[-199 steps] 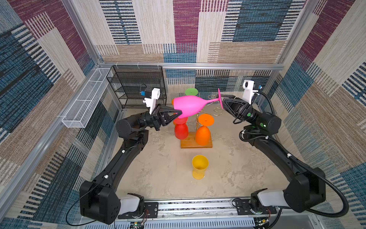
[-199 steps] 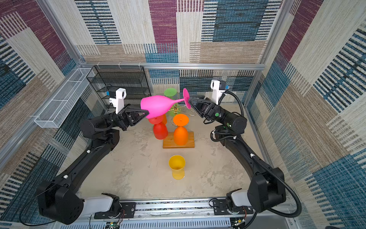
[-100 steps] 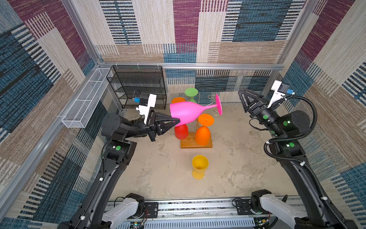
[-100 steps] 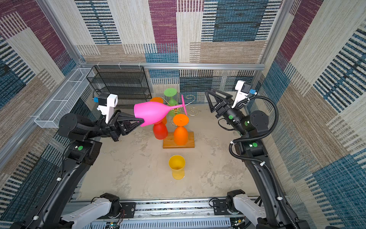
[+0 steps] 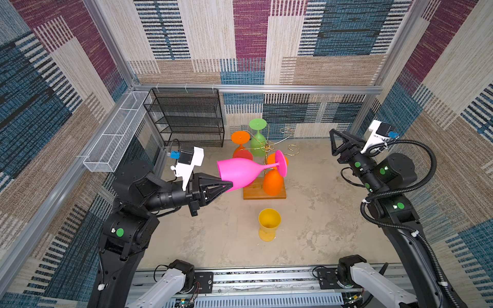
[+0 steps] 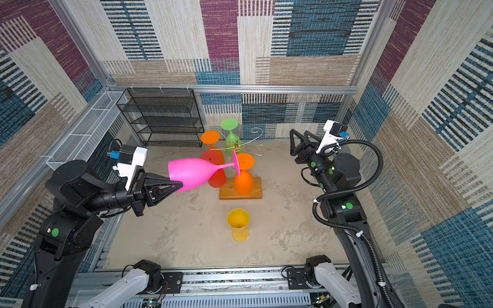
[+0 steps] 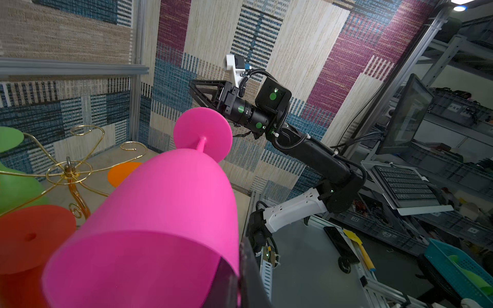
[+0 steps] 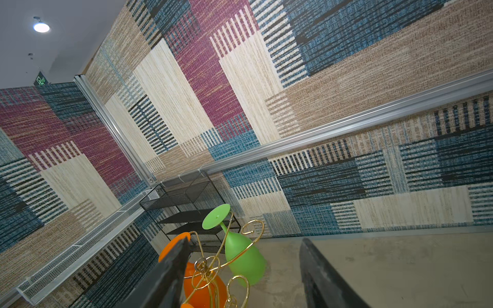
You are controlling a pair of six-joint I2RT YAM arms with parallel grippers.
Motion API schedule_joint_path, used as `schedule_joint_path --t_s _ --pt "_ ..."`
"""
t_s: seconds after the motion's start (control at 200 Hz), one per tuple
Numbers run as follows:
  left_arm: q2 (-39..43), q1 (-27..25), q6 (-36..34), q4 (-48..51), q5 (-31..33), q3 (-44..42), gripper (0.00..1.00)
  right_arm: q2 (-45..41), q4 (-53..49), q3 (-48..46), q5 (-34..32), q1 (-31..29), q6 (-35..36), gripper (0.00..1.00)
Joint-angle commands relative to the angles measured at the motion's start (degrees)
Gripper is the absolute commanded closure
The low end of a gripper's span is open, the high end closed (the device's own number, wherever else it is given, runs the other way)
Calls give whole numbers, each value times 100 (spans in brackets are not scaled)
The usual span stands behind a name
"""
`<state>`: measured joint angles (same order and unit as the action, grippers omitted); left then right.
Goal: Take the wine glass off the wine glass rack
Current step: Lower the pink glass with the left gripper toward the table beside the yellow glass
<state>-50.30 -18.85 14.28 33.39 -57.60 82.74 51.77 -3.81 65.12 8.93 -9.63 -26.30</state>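
Note:
My left gripper [image 5: 230, 184] [image 6: 181, 184] is shut on the rim of a pink wine glass [image 5: 240, 174] [image 6: 192, 173] [image 7: 170, 213]. The glass lies on its side in the air, with its foot pointing right, past the wine glass rack [image 5: 250, 194] [image 6: 256, 192] [image 7: 68, 170], a gold pole with curled arms on a wooden base. In the left wrist view the pink foot is apart from the gold arms. My right gripper [image 5: 337, 133] [image 6: 298, 132] [image 8: 242, 242] stands open and empty, raised at the right and facing the rack [image 8: 202, 266].
Green [image 5: 257, 138], red [image 5: 242, 154] and two orange [image 5: 272, 181] glasses hang upside down on the rack. A yellow glass [image 5: 269, 224] stands upright in front of it. A black mesh shelf [image 5: 186, 117] and a white wire basket [image 5: 114, 136] line the back left.
My left arm has drawn back, carrying the pink glass away from the rack. My right gripper has left the glass's foot and pulled away to the right.

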Motion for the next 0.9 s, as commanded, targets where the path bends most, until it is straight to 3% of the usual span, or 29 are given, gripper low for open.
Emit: schedule_joint_path --t_s 0.0,0.25,0.446,0.671,0.896 --pt "128 -62 -454 836 338 -47 100 30 -4 -29 -217 10 38 33" --pt "184 -398 -725 1487 755 -285 100 74 -45 -66 -344 47 65 33" --pt "-228 -1980 -913 1487 2062 -383 100 158 23 -137 -241 67 -33 33" --pt "-1172 -3391 -1226 1642 3491 -90 100 138 -44 -193 -260 109 19 33" --pt "-2124 -4274 -1540 2068 4456 574 100 80 -78 -262 -278 195 82 33"
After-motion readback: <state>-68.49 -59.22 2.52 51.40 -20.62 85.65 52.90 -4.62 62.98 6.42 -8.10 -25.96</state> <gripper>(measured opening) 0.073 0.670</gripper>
